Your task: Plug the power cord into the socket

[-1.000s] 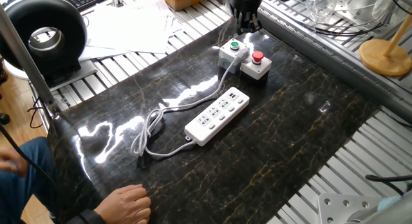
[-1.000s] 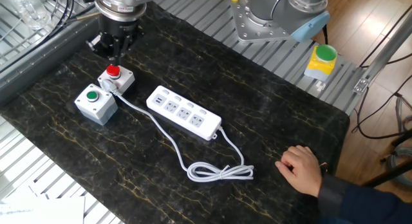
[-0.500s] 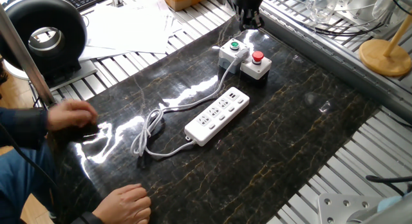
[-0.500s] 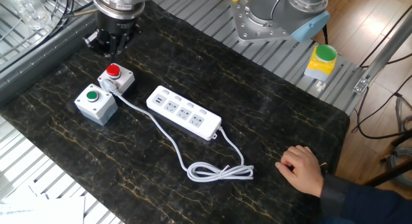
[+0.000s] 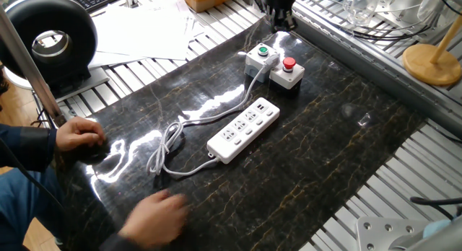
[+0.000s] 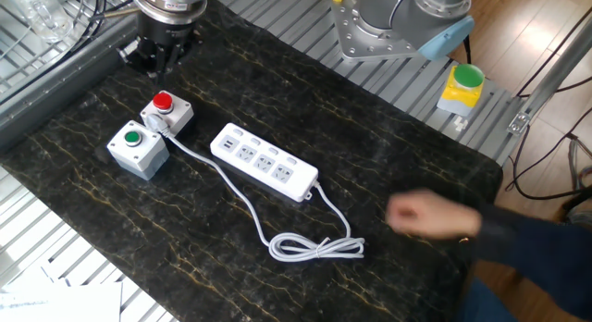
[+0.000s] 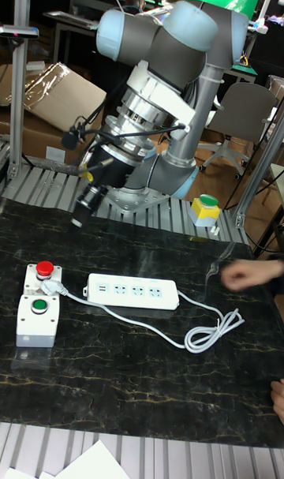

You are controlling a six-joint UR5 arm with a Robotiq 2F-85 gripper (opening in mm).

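Observation:
The socket is a long white power strip lying at the middle of the dark mat, also visible in the other views. The power cord runs from the strip's end into loose loops. It then leads back to its plug, which lies between two button boxes. My gripper hangs above the mat's far edge, beyond the button boxes, and holds nothing. How its jaws stand is not clear.
A green-button box and a red-button box stand beside the strip's end. A person's hand hovers, blurred, over the mat near the cord loops, and another hand rests at the mat's edge. The robot base stands behind the mat.
My gripper has barely moved and is still above the mat's far edge. The person's hand has lifted and moved over the mat toward the cord, and a second hand came in.

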